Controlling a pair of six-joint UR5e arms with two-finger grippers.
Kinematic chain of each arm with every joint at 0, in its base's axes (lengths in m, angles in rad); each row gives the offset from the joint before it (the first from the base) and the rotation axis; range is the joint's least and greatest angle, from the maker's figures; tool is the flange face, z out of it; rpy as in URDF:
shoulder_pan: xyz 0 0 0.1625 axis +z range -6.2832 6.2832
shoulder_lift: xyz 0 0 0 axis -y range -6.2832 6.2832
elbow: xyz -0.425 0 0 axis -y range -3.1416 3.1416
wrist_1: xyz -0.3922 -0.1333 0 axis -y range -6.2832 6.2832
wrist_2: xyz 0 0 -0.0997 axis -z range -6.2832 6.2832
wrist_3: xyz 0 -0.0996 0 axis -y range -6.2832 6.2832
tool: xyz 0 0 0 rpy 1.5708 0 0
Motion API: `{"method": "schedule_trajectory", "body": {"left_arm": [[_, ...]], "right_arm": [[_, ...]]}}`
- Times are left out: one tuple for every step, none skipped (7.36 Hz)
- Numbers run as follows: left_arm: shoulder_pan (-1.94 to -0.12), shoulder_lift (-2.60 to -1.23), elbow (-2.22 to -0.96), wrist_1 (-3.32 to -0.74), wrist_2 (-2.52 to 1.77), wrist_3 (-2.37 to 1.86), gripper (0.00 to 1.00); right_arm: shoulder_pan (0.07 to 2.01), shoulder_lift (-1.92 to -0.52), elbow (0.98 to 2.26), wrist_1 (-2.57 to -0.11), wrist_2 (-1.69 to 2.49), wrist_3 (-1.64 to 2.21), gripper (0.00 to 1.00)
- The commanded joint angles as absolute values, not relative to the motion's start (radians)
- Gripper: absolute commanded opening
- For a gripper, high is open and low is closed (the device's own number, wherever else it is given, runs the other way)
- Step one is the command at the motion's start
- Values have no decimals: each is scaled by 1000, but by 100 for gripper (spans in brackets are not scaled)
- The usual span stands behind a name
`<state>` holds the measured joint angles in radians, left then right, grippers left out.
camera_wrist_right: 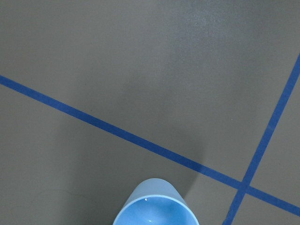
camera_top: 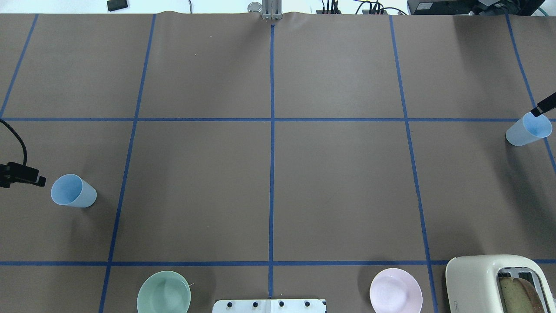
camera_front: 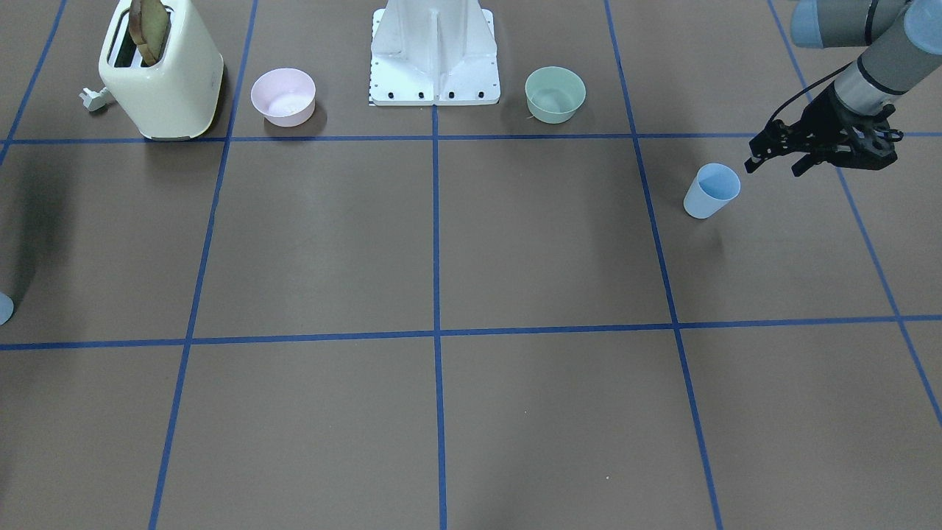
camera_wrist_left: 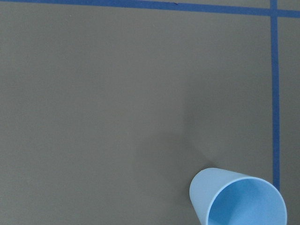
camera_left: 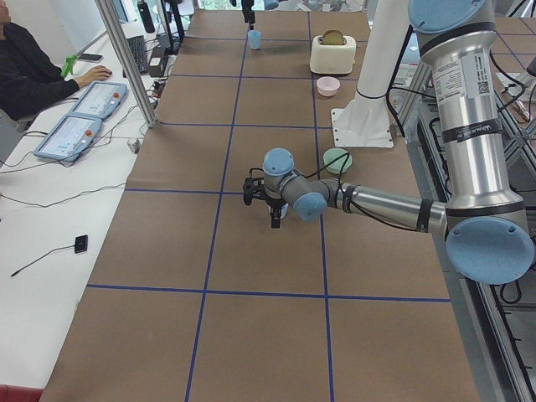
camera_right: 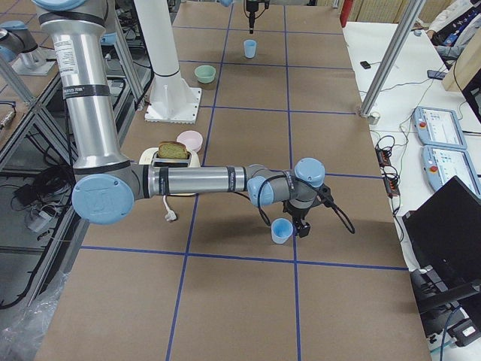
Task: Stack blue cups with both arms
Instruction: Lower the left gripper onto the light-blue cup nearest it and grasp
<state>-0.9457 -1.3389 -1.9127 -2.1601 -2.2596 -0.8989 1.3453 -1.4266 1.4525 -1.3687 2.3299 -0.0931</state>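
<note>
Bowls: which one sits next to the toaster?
The pink bowl, just beside the toaster; the pale green bowl is across the white pedestal from it.

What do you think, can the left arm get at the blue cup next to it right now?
Probably yes. The left gripper hangs open just beside the cup, which stands upright on the bare table, and nothing lies between them.

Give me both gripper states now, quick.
Left gripper: open, empty, beside a blue cup.
Right gripper: open, empty, by the other blue cup.
</note>
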Motion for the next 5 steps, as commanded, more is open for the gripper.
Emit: {"method": "schedule_trajectory", "body": {"left_arm": [[-910, -1350, -1895, -2169, -2212, -930, 97], [-910, -1354, -1891, -2169, -2214, -930, 92], [-907, -1359, -1885, -2169, -2214, -931, 85], [-896, -1365, -1885, -2169, -2217, -933, 82], [-876, -1374, -1885, -2169, -2217, -934, 81]], "right_arm": [[1345, -1427, 1454, -1368, 2330, -92, 100], [1345, -1427, 1454, -1368, 2330, -91, 100], [1345, -1427, 1456, -1368, 2330, -91, 100], [1345, -1427, 1460, -1370, 2330, -87, 100], [1345, -1427, 1459, -1368, 2330, -87, 100]]}}
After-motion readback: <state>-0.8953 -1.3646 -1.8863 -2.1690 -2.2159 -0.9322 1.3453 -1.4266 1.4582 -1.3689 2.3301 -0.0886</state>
